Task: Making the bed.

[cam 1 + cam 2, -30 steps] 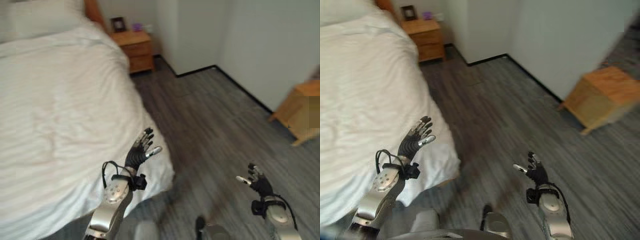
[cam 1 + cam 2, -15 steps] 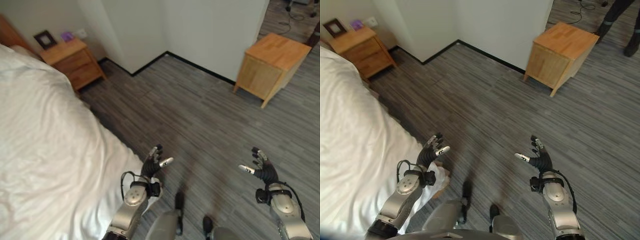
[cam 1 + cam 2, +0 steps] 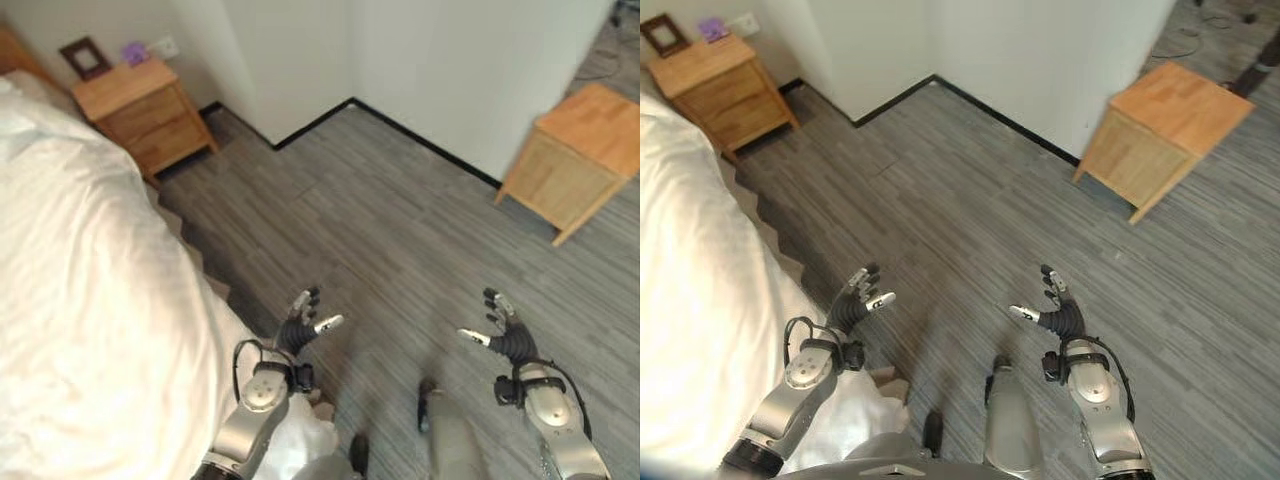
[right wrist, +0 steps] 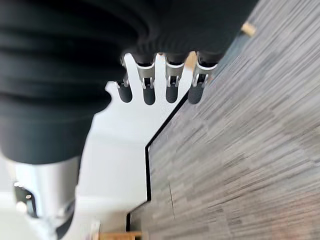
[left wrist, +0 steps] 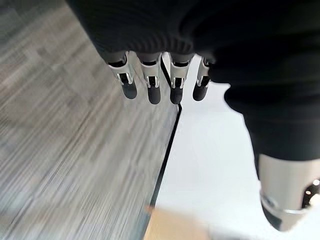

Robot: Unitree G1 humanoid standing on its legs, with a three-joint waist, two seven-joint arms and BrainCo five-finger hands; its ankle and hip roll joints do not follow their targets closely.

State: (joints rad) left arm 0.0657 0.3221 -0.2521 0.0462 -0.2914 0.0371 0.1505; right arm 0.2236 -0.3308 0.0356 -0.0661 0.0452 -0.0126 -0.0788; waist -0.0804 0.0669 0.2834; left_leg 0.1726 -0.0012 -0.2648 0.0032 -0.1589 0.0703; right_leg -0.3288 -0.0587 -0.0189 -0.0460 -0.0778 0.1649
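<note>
A: Head views?
B: White bed (image 3: 90,300) fills nine o'clock, nightstand (image 3: 140,110) at eleven, wooden cabinet (image 3: 580,160) at two. Left hand (image 3: 300,325) and right hand (image 3: 500,335) hover over the grey floor (image 3: 380,230), fingers spread, empty

A: Wrist views?
B: Both show relaxed straight fingers (image 5: 150,87), holding nothing

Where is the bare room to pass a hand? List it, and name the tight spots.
Bare grey floor runs from the bedside cabinet and wall corner across to the wooden side table; both open hands, left hand and right hand, hover over it. It is tight beside the bed, where white bedding hangs by the left arm.
</note>
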